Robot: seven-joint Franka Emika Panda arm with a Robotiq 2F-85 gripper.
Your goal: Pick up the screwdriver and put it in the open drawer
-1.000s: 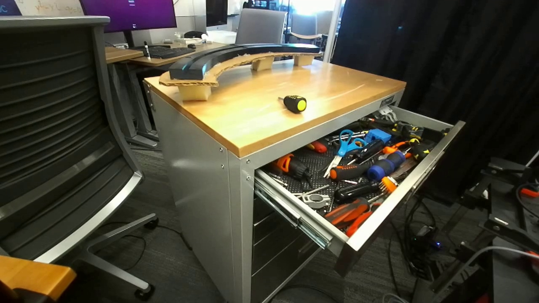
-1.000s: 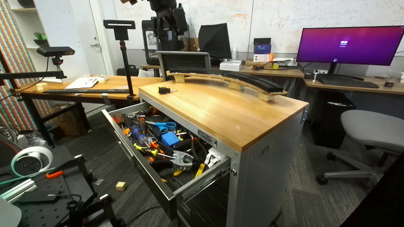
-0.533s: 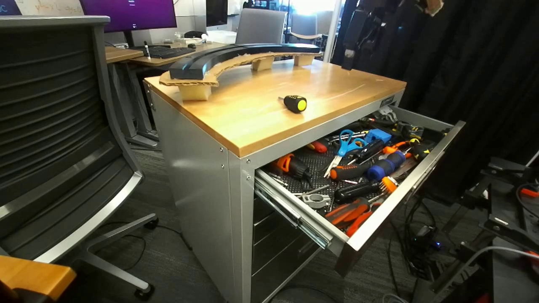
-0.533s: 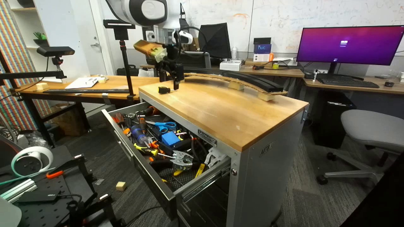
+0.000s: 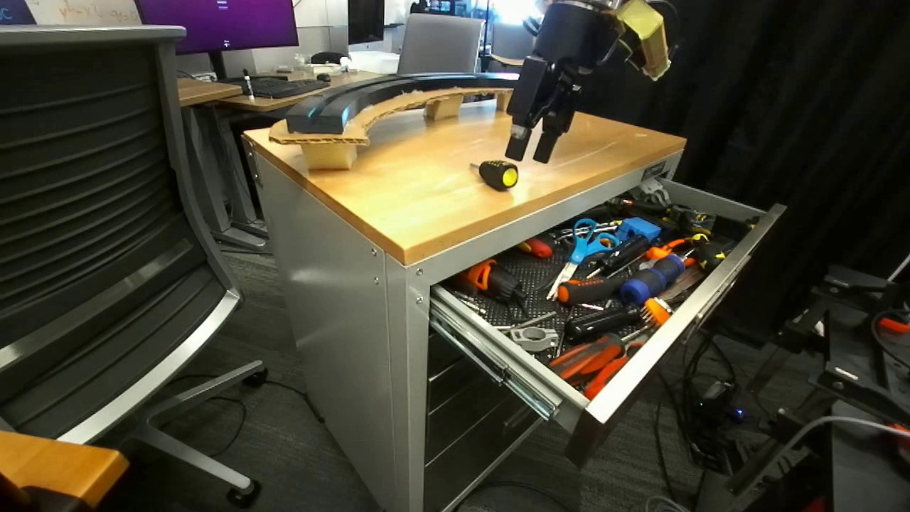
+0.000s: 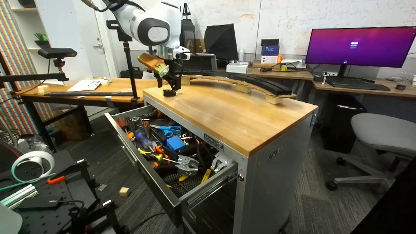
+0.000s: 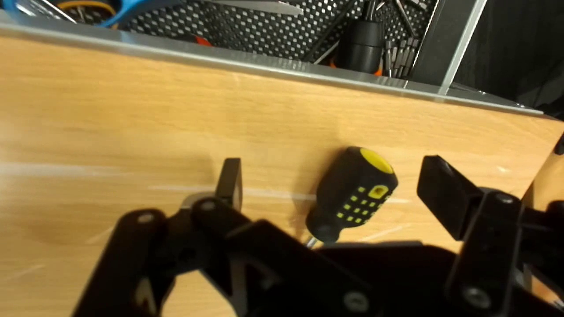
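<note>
The screwdriver has a stubby black handle with yellow dots and a yellow end cap. It lies on the wooden cabinet top, in both exterior views (image 5: 499, 175) (image 6: 167, 93). My gripper (image 5: 530, 153) is open and empty above the top, close to the screwdriver; it also shows in an exterior view (image 6: 167, 88). In the wrist view the screwdriver (image 7: 348, 198) appears between the spread fingers, apart from both, and its metal shaft is mostly hidden behind the gripper. The open drawer (image 5: 688, 313) is pulled out below the top and holds many tools.
A curved black piece (image 5: 419, 87) on cardboard and foam blocks stands along the back of the wooden top (image 5: 426, 203). Blue scissors (image 5: 589, 245) and a blue-handled tool (image 5: 650, 279) lie in the drawer. An office chair (image 5: 92, 213) stands beside the cabinet.
The arm has come down into view, and my gripper has moved over the cabinet top to just above the screwdriver. The screwdriver and drawer have not moved.
</note>
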